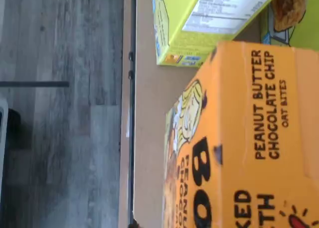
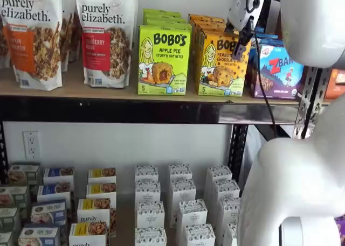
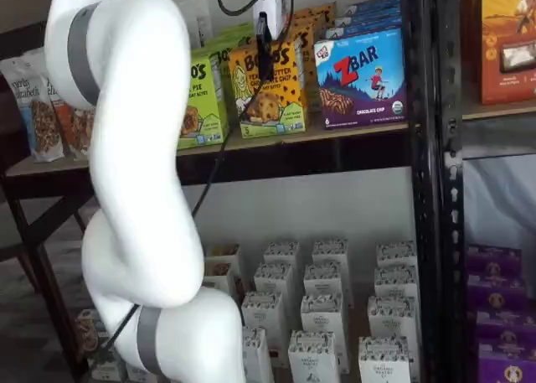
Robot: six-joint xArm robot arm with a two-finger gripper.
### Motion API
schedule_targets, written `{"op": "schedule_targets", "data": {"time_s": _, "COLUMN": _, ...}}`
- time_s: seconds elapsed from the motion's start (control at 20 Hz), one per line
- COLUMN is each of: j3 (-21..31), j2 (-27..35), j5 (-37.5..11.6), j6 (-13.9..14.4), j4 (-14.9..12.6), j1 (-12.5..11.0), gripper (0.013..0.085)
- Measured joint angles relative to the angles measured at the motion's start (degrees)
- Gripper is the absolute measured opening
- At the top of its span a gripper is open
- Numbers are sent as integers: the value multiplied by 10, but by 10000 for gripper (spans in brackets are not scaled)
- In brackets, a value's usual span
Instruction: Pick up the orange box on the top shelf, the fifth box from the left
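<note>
Arm segments, white and bulky, fill the foreground of both shelf views, and the claw (image 2: 241, 39) hangs in front of the orange box (image 2: 222, 63), its black fingers seen side-on against the carton's upper front. No gap between the fingers shows plainly in the pictures, yet the claw stands spread wide and holds nothing. The orange box stands upright on the top shelf (image 2: 124, 90), close to its front edge, just beside a lime-green box (image 2: 164, 59) on one side and a blue box (image 2: 279, 68) on the other. In the wrist view the orange box (image 1: 249, 143) fills much of the picture, with the lime-green box (image 1: 199, 23) close by. Granola bags (image 2: 105, 33) stand farther along the shelf. Small white cartons (image 2: 180, 203) crowd the lower shelf.
</note>
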Motion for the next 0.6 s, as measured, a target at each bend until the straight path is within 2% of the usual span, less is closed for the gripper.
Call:
{"op": "schedule_targets", "data": {"time_s": 0.2, "j3": 8, "j2": -2, "j5": -9, "j6": 1, "j4": -16, "j1": 5, "gripper": 850}}
{"op": "schedule_targets", "data": {"time_s": 0.55, "j3": 15, "j2": -4, "j5": -15, "j6": -1, "j4": -24, "j1": 5, "gripper": 850}}
{"op": "schedule_targets", "data": {"time_s": 0.6, "j3": 17, "j2": -4, "j5": -17, "j6": -1, "j4": -24, "j1": 5, "gripper": 810}}
